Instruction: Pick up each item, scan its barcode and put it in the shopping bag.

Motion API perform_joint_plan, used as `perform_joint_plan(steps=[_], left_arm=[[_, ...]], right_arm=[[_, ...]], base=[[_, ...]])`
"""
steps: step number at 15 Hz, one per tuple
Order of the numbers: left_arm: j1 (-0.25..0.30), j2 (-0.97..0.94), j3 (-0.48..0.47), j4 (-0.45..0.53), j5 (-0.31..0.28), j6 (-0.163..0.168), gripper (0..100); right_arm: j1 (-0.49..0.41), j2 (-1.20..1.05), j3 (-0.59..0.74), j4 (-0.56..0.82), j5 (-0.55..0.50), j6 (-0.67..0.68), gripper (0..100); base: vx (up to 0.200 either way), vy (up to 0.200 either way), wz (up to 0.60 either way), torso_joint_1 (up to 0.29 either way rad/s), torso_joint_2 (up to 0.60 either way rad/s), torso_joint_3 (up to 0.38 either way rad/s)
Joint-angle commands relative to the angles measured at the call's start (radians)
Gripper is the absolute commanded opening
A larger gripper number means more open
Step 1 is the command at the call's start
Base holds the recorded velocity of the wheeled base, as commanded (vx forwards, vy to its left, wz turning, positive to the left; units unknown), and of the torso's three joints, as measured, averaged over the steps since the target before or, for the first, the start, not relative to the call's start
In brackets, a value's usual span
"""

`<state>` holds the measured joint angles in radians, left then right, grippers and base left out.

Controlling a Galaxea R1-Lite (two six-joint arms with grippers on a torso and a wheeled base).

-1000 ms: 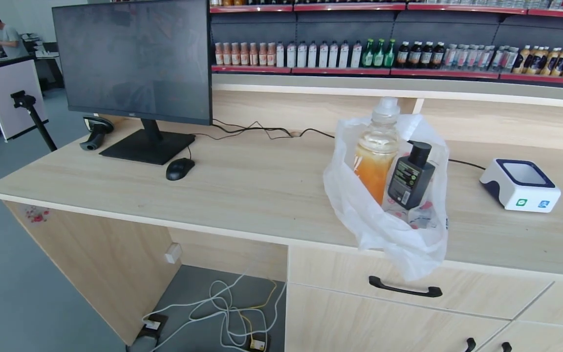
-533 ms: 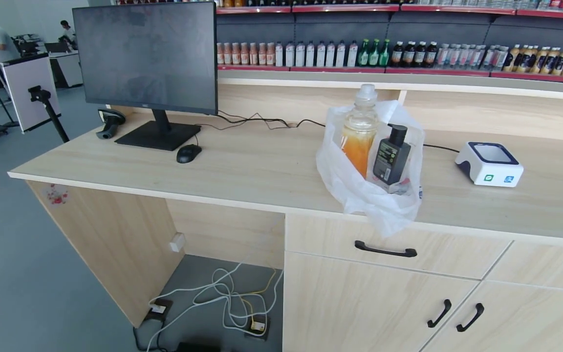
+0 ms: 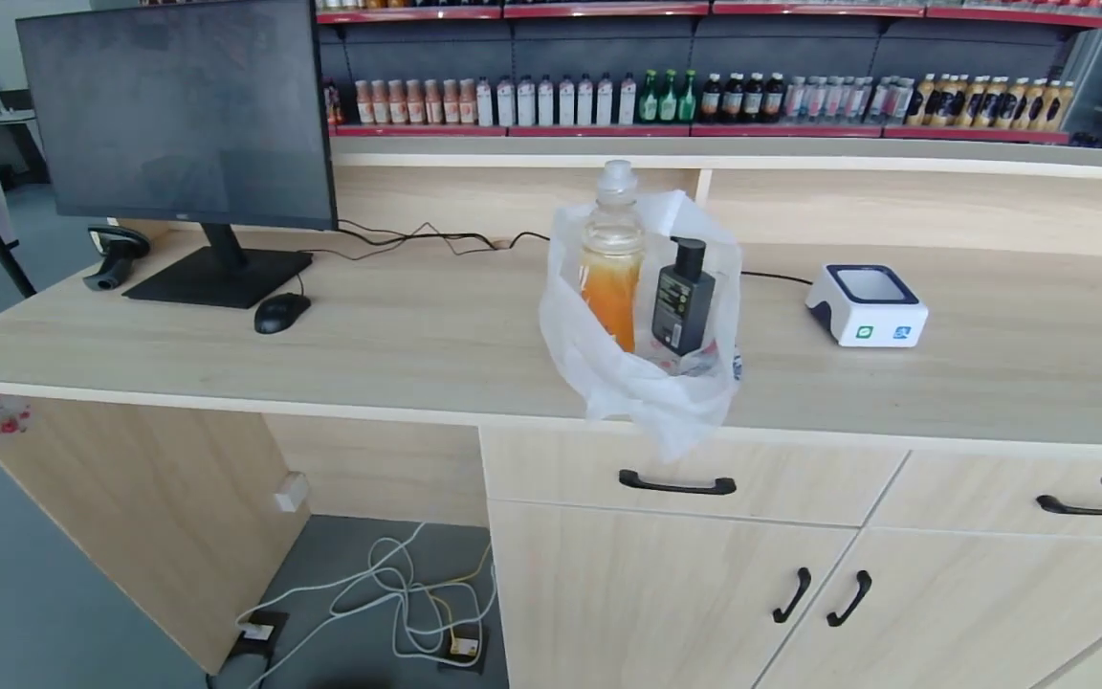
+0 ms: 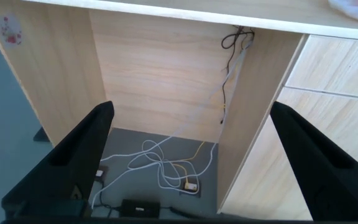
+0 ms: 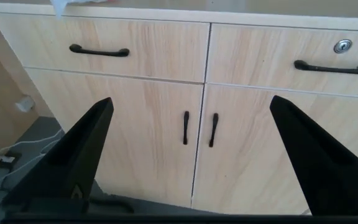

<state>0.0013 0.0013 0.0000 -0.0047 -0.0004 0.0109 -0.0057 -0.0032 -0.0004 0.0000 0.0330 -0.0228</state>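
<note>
My left gripper (image 4: 191, 106) is at about tabletop height, in front of the open space under the tabletop. My right gripper (image 5: 191, 102) is at about the same height, in front of the drawers. Both are wide open and hold nothing.

Up on the tabletop (image 3: 417, 335), at its front edge, stands the shopping bag (image 3: 642, 392). An orange bottle (image 3: 610, 282) and a dark bottle (image 3: 683, 301) stand inside it, side by side. Something small may lie under them; I can't tell. The scanner (image 3: 865, 306) sits near the bag, to my right. I think the packing is done, or nearly done.
</note>
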Motion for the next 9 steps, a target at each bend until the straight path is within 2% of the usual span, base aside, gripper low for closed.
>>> perform_joint_plan(steps=[1,9], left_arm=[[-0.001,0.000,0.000,0.000,0.000,0.001,100],[-0.001,0.000,0.000,0.003,0.000,0.003,100]], right_arm=[[-0.002,0.003,0.000,-0.002,0.001,-0.002,100],[-0.002,0.003,0.000,-0.002,0.001,0.000,100]], base=[[0.000,-0.200,0.00,0.012,0.00,-0.002],[0.000,-0.200,0.00,0.002,0.00,0.003]])
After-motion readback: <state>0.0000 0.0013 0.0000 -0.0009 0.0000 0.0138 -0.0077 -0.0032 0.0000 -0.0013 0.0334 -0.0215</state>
